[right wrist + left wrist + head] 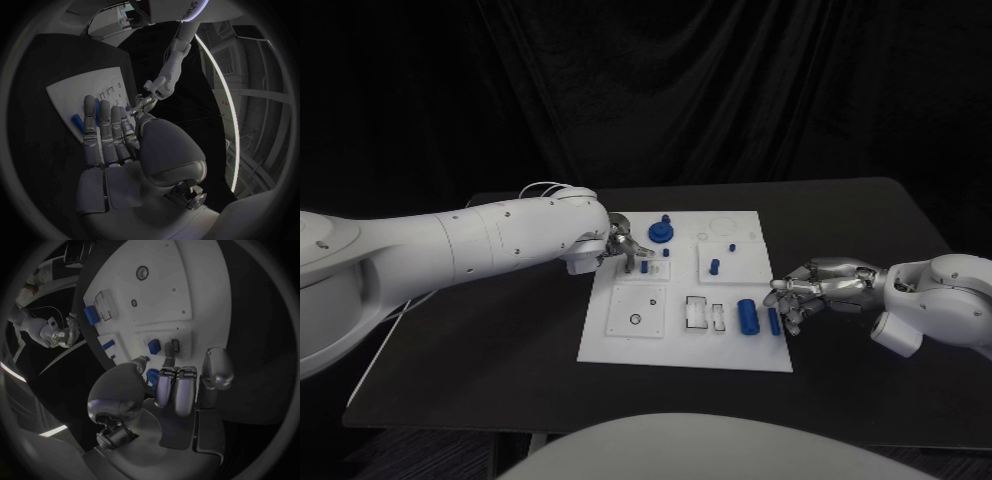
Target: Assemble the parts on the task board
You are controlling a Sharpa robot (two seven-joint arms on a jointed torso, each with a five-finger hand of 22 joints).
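Observation:
The white task board (687, 335) lies mid-table. My left hand (625, 248) hovers over its upper left part, fingers pointing down beside a blue knob (661, 232) and a small blue piece (646, 267). In the left wrist view the thumb and fingers (176, 385) are close together with a blue piece (152, 376) showing between them; whether it is held is unclear. My right hand (812, 288) is at the board's right edge, fingers spread and holding nothing, next to a blue cylinder (773, 320). Another blue cylinder (747, 316) and a blue peg (714, 267) are on the board.
The black table (488, 330) extends on both sides of the board. Rectangular slots (704, 313) and a small round hole (635, 320) mark the board's lower half. A dark curtain hangs behind the table.

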